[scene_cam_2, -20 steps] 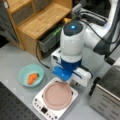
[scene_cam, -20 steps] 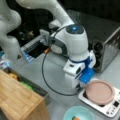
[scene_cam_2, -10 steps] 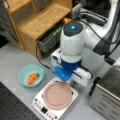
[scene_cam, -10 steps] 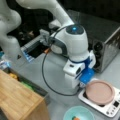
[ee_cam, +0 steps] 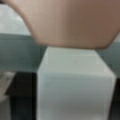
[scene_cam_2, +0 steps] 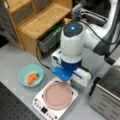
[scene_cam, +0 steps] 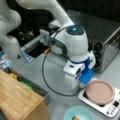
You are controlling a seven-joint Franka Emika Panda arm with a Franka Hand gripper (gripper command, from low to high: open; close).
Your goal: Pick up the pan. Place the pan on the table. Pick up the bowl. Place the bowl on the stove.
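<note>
Pink pan [scene_cam_2: 58, 95] is still sitting on the stove [scene_cam_2: 40, 107]; gripper [scene_cam_2: 70, 81] is hovering unmoved at its handle [ee_cam: 75, 85], grip indiscernible.

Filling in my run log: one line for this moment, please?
pan: on stove | bowl: on table, carrot inside | gripper: at pan's handle

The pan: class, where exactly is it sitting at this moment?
In both front views the pan sits on the stove, just below the arm's pincer, with the teal bowl on the table to a front view's left.
</note>
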